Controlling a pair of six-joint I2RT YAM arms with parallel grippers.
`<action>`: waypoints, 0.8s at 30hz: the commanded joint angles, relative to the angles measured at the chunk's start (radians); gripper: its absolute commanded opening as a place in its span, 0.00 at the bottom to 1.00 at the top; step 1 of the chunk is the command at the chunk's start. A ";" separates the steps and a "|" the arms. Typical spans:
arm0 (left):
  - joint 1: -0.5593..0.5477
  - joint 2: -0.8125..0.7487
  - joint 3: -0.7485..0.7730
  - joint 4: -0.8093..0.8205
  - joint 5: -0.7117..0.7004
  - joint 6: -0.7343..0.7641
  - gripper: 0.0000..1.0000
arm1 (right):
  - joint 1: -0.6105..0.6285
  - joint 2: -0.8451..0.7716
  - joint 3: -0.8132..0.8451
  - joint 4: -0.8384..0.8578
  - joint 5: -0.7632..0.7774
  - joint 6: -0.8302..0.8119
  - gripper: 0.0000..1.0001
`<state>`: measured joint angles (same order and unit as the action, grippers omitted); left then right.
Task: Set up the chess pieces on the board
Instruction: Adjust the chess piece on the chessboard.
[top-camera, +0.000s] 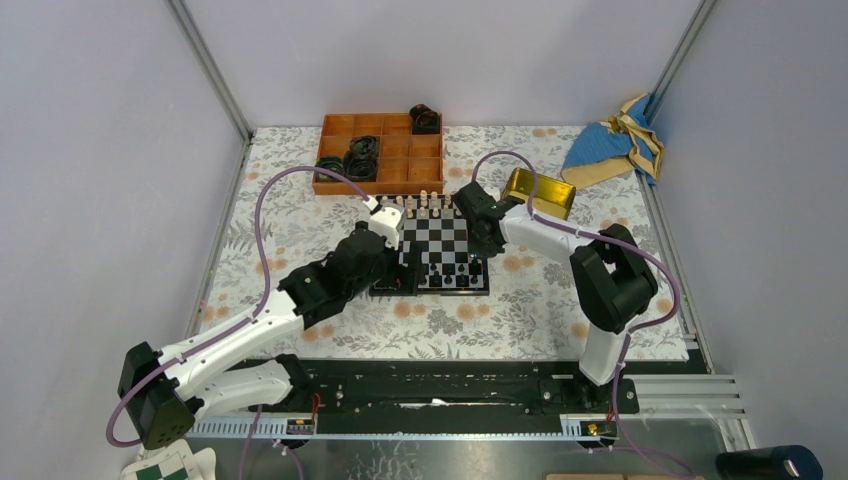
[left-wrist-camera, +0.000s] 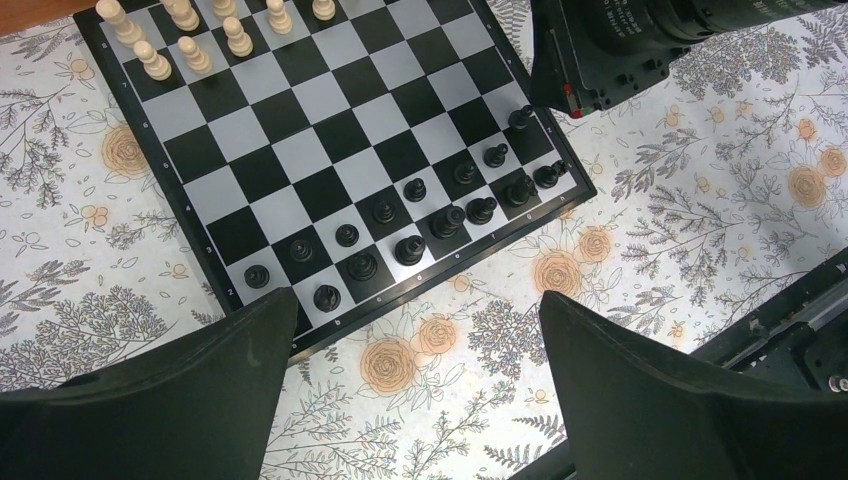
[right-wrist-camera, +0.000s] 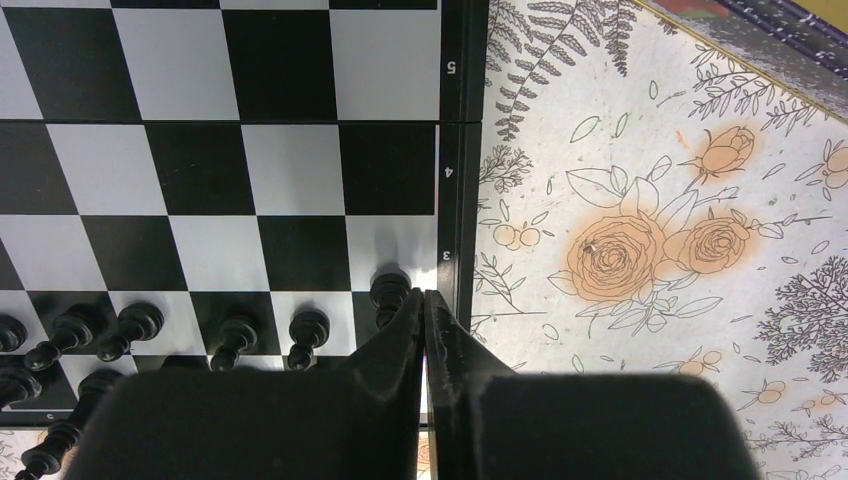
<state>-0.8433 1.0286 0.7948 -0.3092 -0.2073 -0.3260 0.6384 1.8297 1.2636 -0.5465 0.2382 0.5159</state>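
The board (top-camera: 455, 245) lies mid-table, also in the left wrist view (left-wrist-camera: 330, 120) and the right wrist view (right-wrist-camera: 200, 150). The black chess pieces (top-camera: 447, 277) stand in two rows along its near edge (left-wrist-camera: 445, 220). My right gripper (top-camera: 483, 250) is shut and empty (right-wrist-camera: 425, 295), its tips just right of a black pawn (right-wrist-camera: 390, 290) on the board's right edge, one square ahead of the pawn row (right-wrist-camera: 230, 335). My left gripper (top-camera: 398, 272) is open and empty (left-wrist-camera: 417, 300), over the floral cloth beside the board's near left corner.
Cream chessmen (top-camera: 420, 205) fill the board's far rows (left-wrist-camera: 190, 30). An orange compartment tray (top-camera: 380, 150) with black coiled rings (top-camera: 360, 155) stands behind. A gold box (top-camera: 538, 192) and a blue-tan cloth (top-camera: 612, 140) lie at the right back.
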 joint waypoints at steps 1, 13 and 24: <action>0.004 -0.005 0.011 0.007 -0.001 -0.005 0.99 | -0.005 -0.051 0.039 -0.017 0.023 -0.005 0.06; 0.003 -0.003 0.010 0.003 -0.007 -0.005 0.99 | -0.005 0.003 0.088 -0.004 -0.001 -0.037 0.06; 0.003 0.002 0.009 0.009 -0.011 0.001 0.99 | -0.005 0.033 0.086 -0.010 -0.040 -0.046 0.07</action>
<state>-0.8433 1.0286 0.7948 -0.3092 -0.2077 -0.3264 0.6384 1.8595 1.3220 -0.5488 0.2211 0.4858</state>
